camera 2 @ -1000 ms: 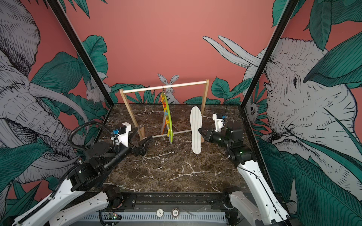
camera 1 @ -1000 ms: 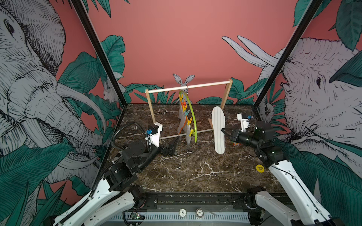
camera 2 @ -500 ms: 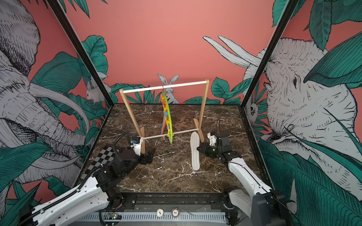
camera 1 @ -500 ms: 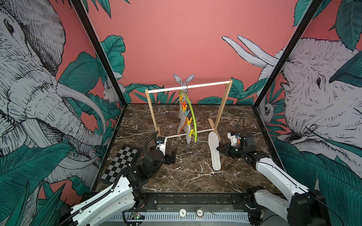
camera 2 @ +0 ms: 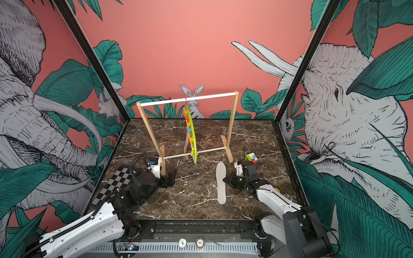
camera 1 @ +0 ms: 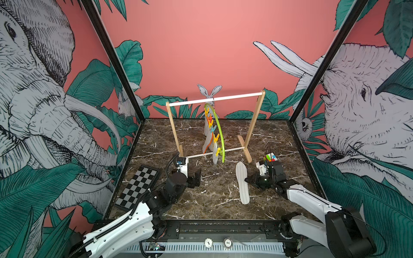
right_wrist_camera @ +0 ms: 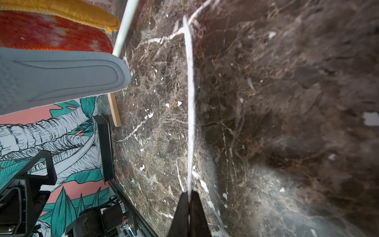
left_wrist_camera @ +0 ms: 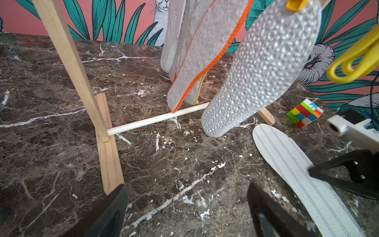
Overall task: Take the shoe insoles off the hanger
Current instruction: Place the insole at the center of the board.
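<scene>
One white striped insole (camera 1: 241, 176) is pinched edgewise in the right pincer (camera 1: 247, 180), long axis crosswise to it, at the table (camera 1: 212, 201); the spread left pincer (left_wrist_camera: 187, 200) is placed nearer the hanger (camera 1: 220, 131).

Quick colour rundown: the hanger (camera 1: 221, 136) is lime green, and its pegs (camera 1: 209, 120) are yellow, orange, red and one blue. Lower centre in both top views, the striped insole (camera 1: 242, 182) is white with thin dark pinstripes. In the left wrist view the dimpled insole (left_wrist_camera: 262, 67) is pale grey-white and the felt insole (left_wrist_camera: 205, 51) is grey with orange stitching. Upper left of the right wrist view: mottled red insole (right_wrist_camera: 51, 34), grey-blue insole (right_wrist_camera: 57, 76). Chequered board (camera 1: 138, 185) black-and-white, cube (camera 1: 270, 157) multicoloured, table (camera 1: 212, 201) brown marble with white veins.
</scene>
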